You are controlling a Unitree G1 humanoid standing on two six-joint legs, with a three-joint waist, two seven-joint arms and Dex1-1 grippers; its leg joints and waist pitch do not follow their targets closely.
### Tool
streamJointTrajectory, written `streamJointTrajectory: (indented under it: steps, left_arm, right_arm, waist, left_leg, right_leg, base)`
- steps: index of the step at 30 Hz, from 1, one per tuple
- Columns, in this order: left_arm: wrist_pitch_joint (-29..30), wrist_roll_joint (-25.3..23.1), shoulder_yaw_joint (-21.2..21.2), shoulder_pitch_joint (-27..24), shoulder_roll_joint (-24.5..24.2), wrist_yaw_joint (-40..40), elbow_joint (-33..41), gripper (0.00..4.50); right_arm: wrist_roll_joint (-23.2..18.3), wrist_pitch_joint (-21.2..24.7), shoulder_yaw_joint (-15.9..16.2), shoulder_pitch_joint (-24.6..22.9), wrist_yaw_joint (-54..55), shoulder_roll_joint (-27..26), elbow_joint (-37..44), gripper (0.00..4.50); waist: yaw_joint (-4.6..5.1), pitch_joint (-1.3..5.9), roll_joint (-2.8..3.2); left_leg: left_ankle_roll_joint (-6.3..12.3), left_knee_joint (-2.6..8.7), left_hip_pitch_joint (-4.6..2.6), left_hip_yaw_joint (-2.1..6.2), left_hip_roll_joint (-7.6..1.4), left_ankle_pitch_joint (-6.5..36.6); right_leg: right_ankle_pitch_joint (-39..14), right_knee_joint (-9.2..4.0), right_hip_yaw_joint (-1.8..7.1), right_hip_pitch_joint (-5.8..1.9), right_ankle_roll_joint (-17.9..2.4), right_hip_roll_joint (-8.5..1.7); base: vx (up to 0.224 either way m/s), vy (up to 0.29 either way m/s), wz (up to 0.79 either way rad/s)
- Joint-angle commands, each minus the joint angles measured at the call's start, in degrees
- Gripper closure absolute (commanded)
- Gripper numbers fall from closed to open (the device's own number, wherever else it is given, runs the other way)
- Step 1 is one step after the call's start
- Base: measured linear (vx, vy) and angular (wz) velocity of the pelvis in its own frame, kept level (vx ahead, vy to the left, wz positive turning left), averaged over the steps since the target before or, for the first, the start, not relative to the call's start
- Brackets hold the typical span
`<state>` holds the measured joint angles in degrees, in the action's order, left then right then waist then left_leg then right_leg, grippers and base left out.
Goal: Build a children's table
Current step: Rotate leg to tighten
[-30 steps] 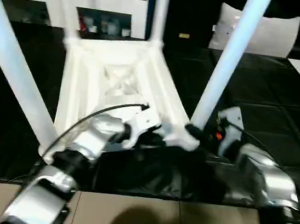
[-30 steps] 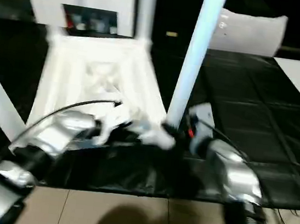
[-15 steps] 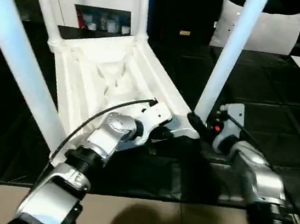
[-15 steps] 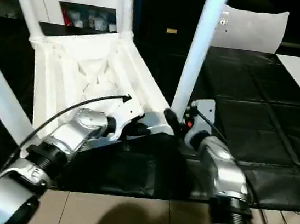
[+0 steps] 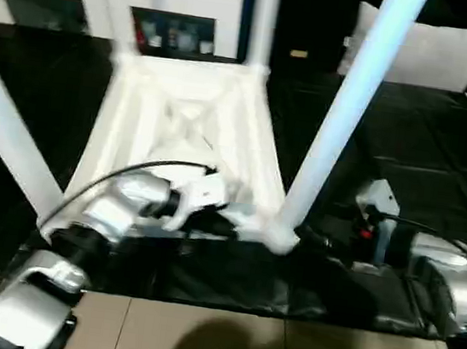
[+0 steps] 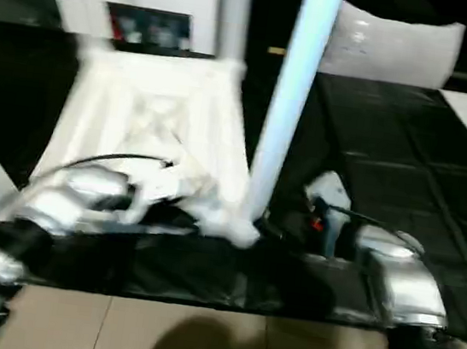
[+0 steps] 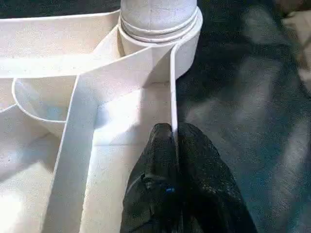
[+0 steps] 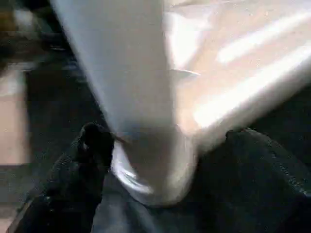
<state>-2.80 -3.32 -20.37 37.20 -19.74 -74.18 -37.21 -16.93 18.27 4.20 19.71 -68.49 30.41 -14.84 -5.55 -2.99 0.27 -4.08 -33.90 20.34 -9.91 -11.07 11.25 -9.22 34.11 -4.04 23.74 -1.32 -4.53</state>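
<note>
white plastic children's table (image 5: pixel 187 134) is lying upside down on the black mat (image 5: pixel 440 176). our left tool (image 7: pixel 174 145) is pinching its rim; our right tool (image 8: pixel 165 160) is spreading off the near leg (image 5: pixel 345 112), suggesting it is seated.

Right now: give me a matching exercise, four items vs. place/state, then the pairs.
1. left gripper
2. right gripper
3. table top
4. cushion

A. open, fingers either side of a leg's base
B. underside up on the black mat
C. shut on the top's rim
D. far right, behind the mat

Pairs: 1-C, 2-A, 3-B, 4-D
</note>
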Motion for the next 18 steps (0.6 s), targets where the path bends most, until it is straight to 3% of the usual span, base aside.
streamJointTrajectory:
  steps: [1, 7, 8, 12, 13, 18]
  left_arm:
    - [-2.26, -0.06, -3.15, 0.07, -0.25, -5.08, 2.27, 4.50]
    - [-2.69, 0.90, -4.41, -0.56, -1.07, -8.79, 4.10, 4.50]
    - [-2.67, 0.87, -4.47, -0.47, -0.92, -8.86, 4.13, 4.50]
    - [-3.85, -0.07, -4.13, 0.13, -0.34, -7.22, 2.80, 4.50]
    - [-3.97, -0.12, -4.13, 0.18, -0.32, -7.26, 2.62, 4.50]
    - [-3.13, -0.10, -4.01, 0.16, -0.38, -6.41, 2.42, 4.50]
  right_arm:
    - [-1.59, 0.89, 0.96, -0.39, -4.03, 1.41, 1.58, 0.81]
    - [-4.27, 3.29, 3.41, -1.01, -8.55, 2.57, 3.09, 1.27]
    - [-4.97, 4.58, 3.77, -1.08, -9.28, 2.54, 3.70, 1.60]
    - [-4.15, 4.83, 4.16, -1.09, -10.44, 2.38, 3.26, 1.69]
    - [-4.11, 4.92, 4.17, -1.13, -10.56, 2.45, 3.27, 2.00]
    - [-5.38, 6.18, 4.35, -1.91, -10.57, 2.85, 4.11, 2.25]
  waist:
    - [-0.10, 3.91, -0.80]
    - [-0.97, 3.87, -0.84]
    - [-0.99, 3.82, -0.87]
    - [-1.02, 3.84, -1.05]
    - [-1.08, 3.88, -0.63]
    - [-1.12, 3.98, -1.14]
  left_leg:
    - [5.47, 3.55, -0.09, -0.02, -2.22, 8.21]
    - [4.65, 3.62, -0.20, -0.04, -2.22, 8.37]
    - [4.49, 3.64, -0.13, -0.04, -2.19, 8.34]
    - [3.84, 3.63, -0.07, 0.02, -2.06, 8.42]
    - [3.69, 3.63, -0.10, 0.07, -2.06, 8.34]
    - [3.89, 3.55, -0.06, 0.01, -2.03, 7.47]
  right_leg:
    - [-12.28, -3.53, 2.38, -3.62, -12.53, -3.51]
    - [-13.88, -3.61, 2.46, -3.57, -12.12, -3.71]
    - [-14.30, -3.70, 2.45, -3.53, -11.80, -3.67]
    - [-16.25, -3.88, 2.41, -3.54, -10.56, -3.72]
    - [-16.25, -3.87, 2.43, -3.53, -10.51, -3.76]
    - [-15.24, -3.74, 2.39, -3.55, -10.39, -3.61]
  base:
    - [0.000, 0.000, 0.00]
    - [0.000, 0.000, 0.00]
    - [0.000, 0.000, 0.00]
    - [0.000, 0.000, 0.00]
    - [0.000, 0.000, 0.00]
    - [0.000, 0.000, 0.00]
